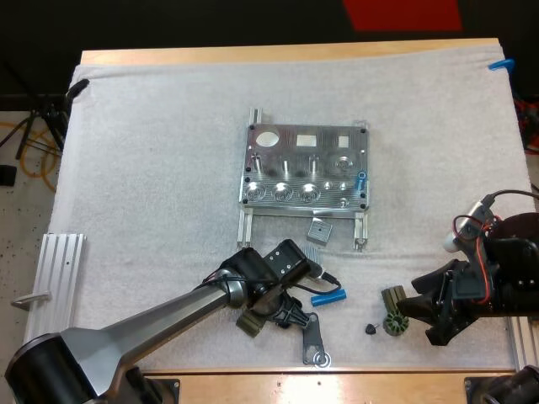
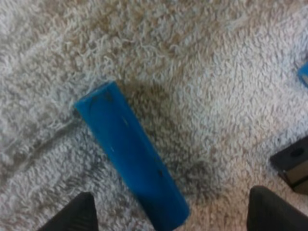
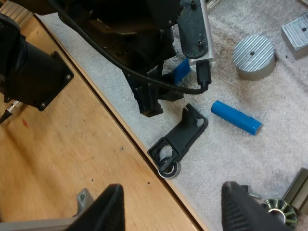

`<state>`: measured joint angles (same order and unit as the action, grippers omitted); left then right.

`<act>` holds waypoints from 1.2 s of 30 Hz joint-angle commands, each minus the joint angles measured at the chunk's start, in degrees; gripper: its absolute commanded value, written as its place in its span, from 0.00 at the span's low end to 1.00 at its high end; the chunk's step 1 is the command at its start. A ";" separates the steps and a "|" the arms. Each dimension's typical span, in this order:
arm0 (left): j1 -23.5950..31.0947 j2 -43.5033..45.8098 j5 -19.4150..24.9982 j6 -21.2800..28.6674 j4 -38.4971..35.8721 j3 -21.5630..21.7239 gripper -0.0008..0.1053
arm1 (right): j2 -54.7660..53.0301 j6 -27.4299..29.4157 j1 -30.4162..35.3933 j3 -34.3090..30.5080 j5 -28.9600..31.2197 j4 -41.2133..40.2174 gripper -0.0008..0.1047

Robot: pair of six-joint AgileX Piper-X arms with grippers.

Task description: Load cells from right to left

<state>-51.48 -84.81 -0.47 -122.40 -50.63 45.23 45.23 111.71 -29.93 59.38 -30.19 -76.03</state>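
Blue cell (image 2: 130, 159) lying flat on the white mat (image 1: 152, 151), slanted between the wide-open, empty fingers (image 2: 72, 214) of the left hand (image 1: 286, 310). Closing askew could roll it away or pinch one end. The right hand (image 3: 175, 202) hangs open and empty nearby. The metal fixture (image 1: 305, 168) waits beyond.

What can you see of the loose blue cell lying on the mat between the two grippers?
The blue cell is a smooth, bright blue cylinder that looks like plastic. It lies on its side on the white mat, towards the near edge. It is apart from the black bracket and the round metal puck. Only the mat touches it, and no gripper holds it.
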 commanded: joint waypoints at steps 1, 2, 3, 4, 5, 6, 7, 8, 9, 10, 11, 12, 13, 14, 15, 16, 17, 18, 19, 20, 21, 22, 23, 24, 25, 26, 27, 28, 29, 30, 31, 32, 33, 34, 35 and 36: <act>-0.33 -0.02 0.47 -0.36 0.74 0.01 0.60 | -0.28 0.42 0.25 0.28 -0.52 0.40 0.44; -0.33 -0.02 0.47 -0.36 1.18 0.01 0.60 | -0.28 0.42 0.25 0.28 -0.52 0.40 0.44; -0.33 -0.02 0.47 -0.36 1.32 0.01 0.60 | -0.28 0.42 0.25 0.28 -0.52 0.40 0.44; -0.33 -0.02 0.47 -0.36 1.64 0.01 0.60 | -0.28 0.42 0.25 0.28 -0.52 0.40 0.44; -0.33 -0.02 0.47 -0.36 1.89 0.01 0.60 | -0.28 0.42 0.25 0.28 -0.52 0.40 0.44; -0.33 -0.02 0.47 -0.36 1.93 0.01 0.60 | -0.28 0.42 0.25 0.28 -0.52 0.40 0.44; -0.33 -0.02 0.47 -0.36 1.99 0.01 0.60 | -0.28 0.42 0.25 0.28 -0.52 0.40 0.44; -0.33 -0.02 0.47 -0.36 1.97 0.01 0.60 | -0.28 0.42 0.25 0.28 -0.52 0.40 0.44; -0.33 -0.02 0.47 -0.36 1.97 0.01 0.60 | -0.28 0.42 0.25 0.28 -0.52 0.40 0.44; -0.33 -0.02 0.47 -0.36 1.97 0.01 0.60 | -0.28 0.42 0.25 0.28 -0.52 0.40 0.44; -0.33 -0.02 0.47 -0.36 1.97 0.01 0.60 | -0.28 0.42 0.25 0.28 -0.52 0.40 0.44; -0.33 -0.13 0.47 -0.36 1.97 0.01 0.60 | -0.28 0.42 0.25 0.28 -0.52 0.40 0.44; -0.33 -0.46 0.47 -0.36 1.97 0.01 0.60 | -0.28 0.42 0.09 0.28 -0.52 0.40 0.44; -0.33 -1.09 0.47 -0.36 1.63 0.01 0.60 | -0.28 0.42 -0.30 0.28 -0.52 0.40 0.44; -0.33 -1.37 0.47 -0.36 1.44 0.01 0.60 | -0.28 0.42 -0.50 0.28 -0.52 0.40 0.44; -0.33 -2.29 0.16 -0.36 1.04 0.01 0.60 | -0.28 0.42 -1.01 0.28 -0.52 0.40 0.44; -0.33 -3.26 -0.44 -0.36 0.98 0.01 0.59 | -0.28 0.42 -1.45 0.28 -0.52 0.40 0.44; -0.33 -3.72 -0.80 -0.36 1.00 0.01 0.58 | -0.28 0.42 -1.73 0.28 -0.52 0.40 0.44; -0.33 -4.33 -1.53 -0.36 1.00 0.01 0.57 | -0.28 0.42 -2.19 0.28 -0.52 0.40 0.44; -0.33 -4.87 -1.85 -0.36 1.00 0.01 0.56 | -0.28 0.42 -2.50 0.28 -0.17 0.40 0.44; -0.33 -5.00 -1.90 -0.36 1.00 0.01 0.56 | -0.28 0.42 -2.56 0.28 -0.11 0.40 0.44; -0.33 -4.99 -1.70 -0.36 1.00 0.01 0.55 | -0.28 0.42 -2.64 0.28 -0.02 0.40 0.44; -0.33 -4.99 -1.52 -0.14 1.00 0.01 0.55 | -0.28 0.42 -2.74 0.28 -0.03 0.40 0.44; -0.33 -4.99 -1.52 -0.06 1.12 0.01 0.55 | -0.28 0.42 -2.75 0.28 -0.03 0.40 0.44; -0.33 -4.99 -1.41 0.18 1.13 0.01 0.55 | -0.28 0.42 -2.74 0.28 -0.03 0.40 0.44; -0.33 -4.99 -1.07 0.36 1.13 0.01 0.54 | -0.28 0.42 -2.74 0.28 -0.03 0.40 0.44; -0.33 -4.99 -0.94 0.55 1.13 0.01 0.52 | -0.28 0.42 -2.74 0.28 -0.03 0.40 0.44; -0.33 -4.99 -0.64 0.80 1.13 0.01 0.48 | -0.28 0.42 -2.74 0.28 -0.03 0.40 0.44; -0.33 -4.99 -0.62 1.19 1.02 0.01 0.41 | -0.28 0.42 -2.74 0.28 -0.03 0.40 0.44; -0.33 -4.99 -0.63 1.41 1.02 0.01 0.38 | -0.28 0.42 -2.74 0.28 -0.03 0.40 0.44; -0.33 -4.99 -0.63 2.04 1.03 0.01 0.30 | -0.28 0.42 -2.74 0.28 -0.03 0.40 0.44; -0.33 -4.78 -0.63 2.82 1.03 0.01 0.22 | -0.28 0.42 -2.74 0.28 -0.03 0.40 0.44; -0.33 -4.66 -0.63 3.20 1.03 0.01 0.18 | -0.28 0.42 -2.74 0.28 -0.03 0.40 0.44; -0.33 -4.32 -0.43 3.88 1.03 0.01 0.12 | -0.28 0.42 -2.74 0.28 -0.03 0.40 0.44; -0.33 -3.90 0.47 4.34 1.03 0.01 0.08 | -0.28 0.42 -2.74 0.28 -0.03 0.40 0.44; -0.33 -3.50 0.77 4.42 1.03 0.01 0.06 | -0.28 0.42 -2.74 0.28 -0.03 0.40 0.44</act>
<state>-51.48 -88.85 -0.41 -118.33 -49.59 45.40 45.23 111.71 -32.58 59.38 -30.19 -76.03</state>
